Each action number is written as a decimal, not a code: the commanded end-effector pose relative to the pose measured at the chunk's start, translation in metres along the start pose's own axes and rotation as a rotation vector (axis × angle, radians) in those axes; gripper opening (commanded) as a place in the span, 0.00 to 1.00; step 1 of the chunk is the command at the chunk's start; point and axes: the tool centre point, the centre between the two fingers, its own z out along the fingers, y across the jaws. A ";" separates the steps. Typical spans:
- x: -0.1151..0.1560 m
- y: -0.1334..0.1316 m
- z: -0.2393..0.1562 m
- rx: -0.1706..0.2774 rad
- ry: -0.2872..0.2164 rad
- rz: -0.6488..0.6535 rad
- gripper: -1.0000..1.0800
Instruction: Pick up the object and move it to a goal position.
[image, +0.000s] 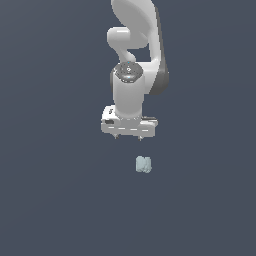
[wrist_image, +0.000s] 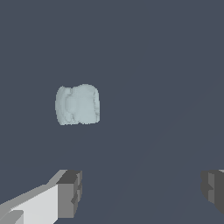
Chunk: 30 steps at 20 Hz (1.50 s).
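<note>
Wide open, the hand (image: 129, 138) holds nothing. Its two short fingertips (image: 116, 136) point down from the flat white bar at the end of the arm, with a big gap between them. In the wrist view the two dark grey pads (wrist_image: 70, 192) sit far apart at the two sides of the picture, and only dark floor shows between them.

The white arm (image: 134, 55) comes down from the top of the exterior view. It bends at a round joint with a shiny grey cap, and the hand hangs below that.

The object (image: 143, 164) is a little lumpy block, pale blue-grey. It looks a bit like a soft cube with round bumps on it. In the exterior view it sits lower in the picture than the hand and a little toward the exterior view's right, close under the finger on that side. It is much smaller than the hand. The hand does not touch it; dark space shows between the fingertips and the block.

In the wrist view the object (wrist_image: 78, 104) is in plain sight, away from both pads and not between them. It sits closer to the pad with the white finger behind it than to the other pad.

All around is one plain dark blue-grey bench (image: 50, 200). I cannot tell if the block rests right on it, because no shadow shows.
</note>
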 end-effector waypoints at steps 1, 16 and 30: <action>0.002 -0.002 0.002 0.001 -0.001 0.041 0.96; 0.017 -0.019 0.018 0.009 -0.005 0.408 0.96; 0.031 -0.036 0.035 0.011 -0.008 0.769 0.96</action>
